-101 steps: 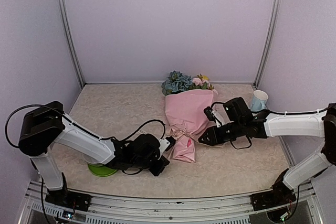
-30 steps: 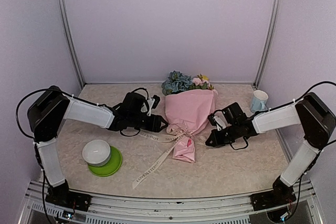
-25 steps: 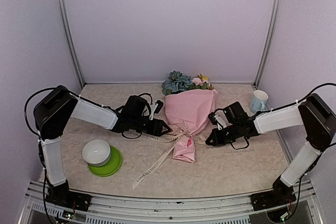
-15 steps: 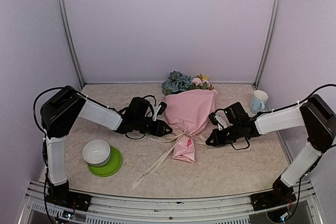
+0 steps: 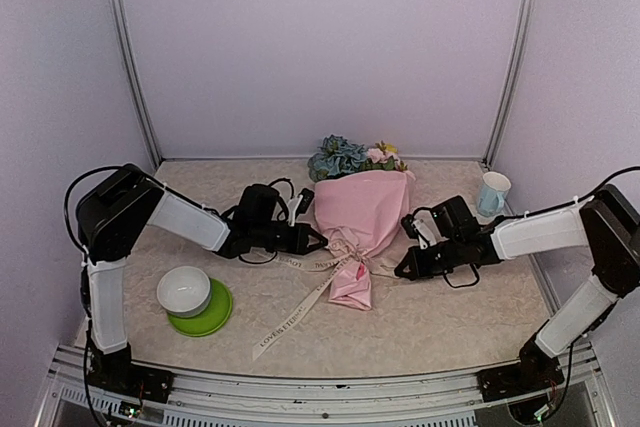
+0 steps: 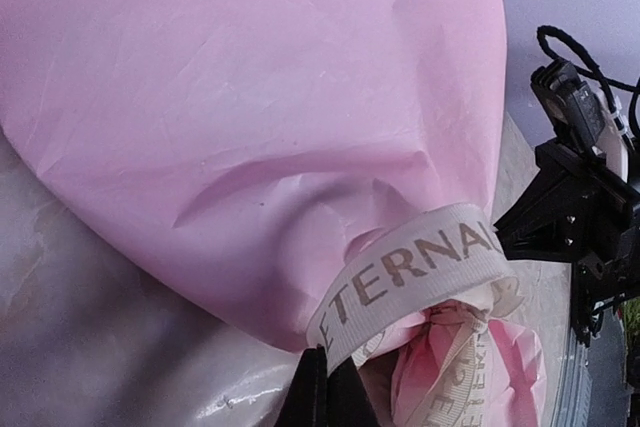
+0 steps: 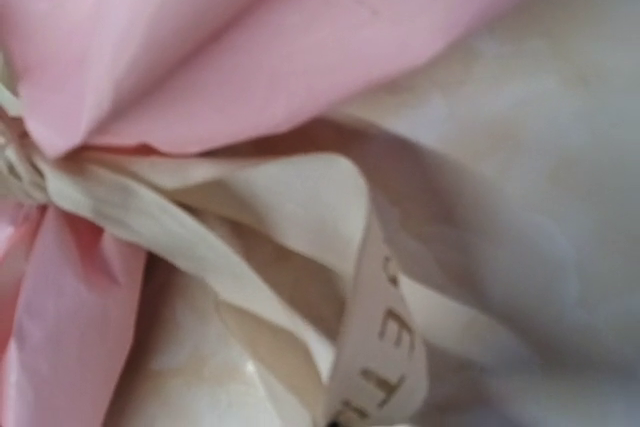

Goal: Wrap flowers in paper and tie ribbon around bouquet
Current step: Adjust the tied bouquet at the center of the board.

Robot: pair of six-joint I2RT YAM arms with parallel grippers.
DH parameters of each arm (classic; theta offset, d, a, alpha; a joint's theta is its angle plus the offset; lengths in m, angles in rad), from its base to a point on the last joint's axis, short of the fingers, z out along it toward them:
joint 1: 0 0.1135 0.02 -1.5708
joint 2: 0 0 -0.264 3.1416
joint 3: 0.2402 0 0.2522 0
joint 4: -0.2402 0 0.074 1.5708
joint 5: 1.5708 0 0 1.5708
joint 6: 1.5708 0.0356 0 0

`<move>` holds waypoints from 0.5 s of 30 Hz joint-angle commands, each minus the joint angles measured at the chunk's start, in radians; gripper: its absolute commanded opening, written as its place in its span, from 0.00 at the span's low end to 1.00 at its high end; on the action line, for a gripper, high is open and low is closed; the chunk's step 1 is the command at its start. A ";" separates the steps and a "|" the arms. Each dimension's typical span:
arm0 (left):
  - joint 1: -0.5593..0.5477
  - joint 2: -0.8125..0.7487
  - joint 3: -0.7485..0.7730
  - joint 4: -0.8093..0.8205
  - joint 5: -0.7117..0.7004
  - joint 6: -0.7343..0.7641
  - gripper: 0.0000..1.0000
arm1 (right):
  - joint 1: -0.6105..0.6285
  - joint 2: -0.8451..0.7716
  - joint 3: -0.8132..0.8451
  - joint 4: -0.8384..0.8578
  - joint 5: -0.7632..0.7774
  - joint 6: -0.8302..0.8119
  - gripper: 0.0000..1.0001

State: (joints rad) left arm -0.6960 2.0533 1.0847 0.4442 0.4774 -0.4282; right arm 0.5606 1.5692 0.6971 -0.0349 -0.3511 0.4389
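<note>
Left claw: black two-finger claw [image 5: 308,238], tips pressed together on the long narrow cream fabric ribbon [image 6: 420,257]. It nips the flat band a word's length from the neck of the bundle, low against the table top.
Right claw: matching black claw [image 5: 403,269] on the other side of the bundle, jaws closed. From its own camera a lettered strip of ribbon runs straight down to where the tips sit, so it looks pinched there, though the tips themselves barely show.
Ribbon: flat, matte, woven, printed with dark capital letters. It is wound round the narrow waist of the wrap and bunched into a knot there. One long tail lies loose on the table, slanting towards the near left.
Paper: large thin pale pink sheet [image 5: 360,209] rolled into a cone, smooth with soft creases on its broad face. It crumples tightly at the gather and flares out again below the tie as a short ruffled skirt.
Flowers: blue hydrangea, pink rose and yellow bloom heads with green leaves [image 5: 340,157], poking out of the cone's wide end near the back wall.
Bouquet: lying flat between the two claws, wide end away, narrow end nearer.
Table: beige mottled top [image 5: 450,327], stone-like in pattern.
Bowl: round glossy white bowl [image 5: 183,290] sitting on a round lime-green plate [image 5: 212,319], near left, well apart from the bouquet.
Mug: pale blue mug [image 5: 493,192], upright at the far right.
</note>
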 commanded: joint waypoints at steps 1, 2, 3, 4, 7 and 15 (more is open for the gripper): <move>0.041 -0.042 -0.054 0.050 -0.048 -0.033 0.00 | -0.013 -0.069 -0.050 -0.009 0.035 0.035 0.00; 0.054 -0.045 -0.066 0.050 -0.067 -0.039 0.00 | -0.016 -0.077 -0.064 -0.009 0.034 0.046 0.00; 0.066 -0.043 -0.074 0.051 -0.072 -0.046 0.00 | -0.016 -0.082 -0.075 -0.009 0.033 0.048 0.00; 0.075 -0.040 -0.081 0.049 -0.074 -0.053 0.00 | -0.016 -0.086 -0.086 -0.007 0.027 0.050 0.00; 0.078 -0.029 -0.099 0.042 -0.094 -0.061 0.00 | -0.016 -0.089 -0.118 0.002 0.004 0.060 0.00; 0.091 0.005 -0.127 0.001 -0.177 -0.120 0.00 | -0.016 -0.093 -0.169 -0.019 0.001 0.075 0.00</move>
State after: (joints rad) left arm -0.6224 2.0430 0.9714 0.4641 0.3817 -0.5171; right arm 0.5529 1.4944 0.5571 -0.0170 -0.3534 0.4969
